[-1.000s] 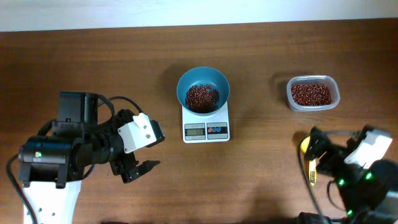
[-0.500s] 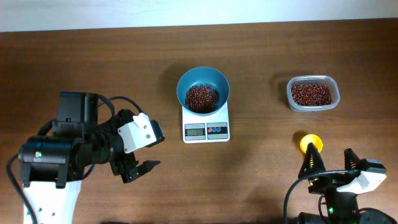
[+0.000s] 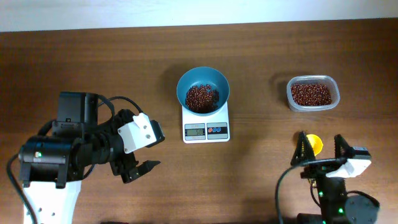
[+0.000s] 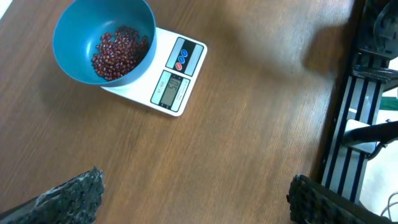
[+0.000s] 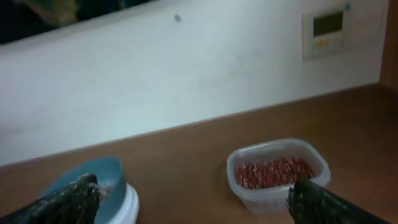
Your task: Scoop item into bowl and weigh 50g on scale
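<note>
1. A round deep teal-blue bowl (image 3: 203, 89) stands on a small white square digital scale (image 3: 206, 129) at mid-worktop (image 3: 93, 62), toward the far edge. It holds a low heap of small dark red-brown beans (image 3: 200, 98).
2. A clear rounded-rectangular plastic tub (image 3: 313, 93), well apart toward the right edge, holds more of the same beans.
3. Count: one bowl, one scale, one tub, two bean lots, one small yellow object (image 3: 314, 143), two grippers.
4. The left gripper (image 3: 140, 169), front left, has its fingers wide apart and empty. The right gripper (image 3: 319, 149), front right, is likewise spread, gripping nothing.
5. The scale's digits read fifty-something; the yellow object is partly hidden behind the right gripper; the right wrist view is blurred, with the bowl cut off
</note>
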Robot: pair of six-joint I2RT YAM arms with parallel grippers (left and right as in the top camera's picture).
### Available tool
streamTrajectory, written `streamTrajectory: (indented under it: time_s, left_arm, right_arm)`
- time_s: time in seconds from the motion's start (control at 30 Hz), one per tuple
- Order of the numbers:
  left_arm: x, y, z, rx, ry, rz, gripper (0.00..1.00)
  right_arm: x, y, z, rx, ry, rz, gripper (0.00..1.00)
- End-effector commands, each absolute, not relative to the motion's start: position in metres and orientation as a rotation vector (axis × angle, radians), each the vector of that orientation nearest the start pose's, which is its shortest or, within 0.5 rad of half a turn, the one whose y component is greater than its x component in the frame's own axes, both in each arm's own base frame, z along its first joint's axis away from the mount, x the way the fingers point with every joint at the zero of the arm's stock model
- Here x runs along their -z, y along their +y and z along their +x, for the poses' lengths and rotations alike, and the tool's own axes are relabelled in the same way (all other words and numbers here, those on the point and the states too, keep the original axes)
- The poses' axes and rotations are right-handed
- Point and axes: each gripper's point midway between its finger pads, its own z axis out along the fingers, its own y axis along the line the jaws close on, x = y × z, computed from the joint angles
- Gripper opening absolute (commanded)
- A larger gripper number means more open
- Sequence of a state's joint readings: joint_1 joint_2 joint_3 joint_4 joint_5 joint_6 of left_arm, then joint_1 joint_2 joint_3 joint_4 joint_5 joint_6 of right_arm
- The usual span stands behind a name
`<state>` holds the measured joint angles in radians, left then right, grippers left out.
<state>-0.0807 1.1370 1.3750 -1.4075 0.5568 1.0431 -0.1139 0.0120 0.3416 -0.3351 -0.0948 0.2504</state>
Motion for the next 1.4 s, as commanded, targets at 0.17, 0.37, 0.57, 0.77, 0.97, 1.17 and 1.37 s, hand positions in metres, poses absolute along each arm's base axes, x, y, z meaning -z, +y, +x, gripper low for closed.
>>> streamTrajectory:
  time_s: [0.17,0.37,0.57,0.77,0.97,1.17,1.37]
  left_arm:
    - [-0.271,-0.107,0.213,0.394,2.043,1.441,0.99]
    - [-0.271,-0.107,0.213,0.394,2.043,1.441,0.99]
    - [-0.271,-0.107,0.213,0.394,2.043,1.441,0.99]
    - [-0.271,-0.107,0.213,0.394,2.043,1.441,0.99]
    - [-0.271,-0.107,0.213,0.394,2.043,1.441,0.99]
    - [-0.271,-0.107,0.213,0.394,2.043,1.441,0.99]
    - [-0.271,-0.107,0.213,0.394,2.043,1.441,0.99]
  right_arm:
    - [-0.217,-0.003,0.235,-0.201,1.528,0.165,0.99]
    - [-0.210,0.012,0.237,-0.110,1.551,-0.037,0.99]
    - [-0.193,0.009,0.238,-0.077,1.603,-0.037,0.99]
    - [-0.167,0.011,0.245,-0.093,1.618,-0.034,0.99]
    - [-0.158,0.009,0.246,-0.073,1.641,-0.025,0.99]
    - [-0.157,0.007,0.246,-0.025,1.642,-0.055,0.99]
    - [-0.157,0.007,0.246,-0.028,1.641,-0.057,0.99]
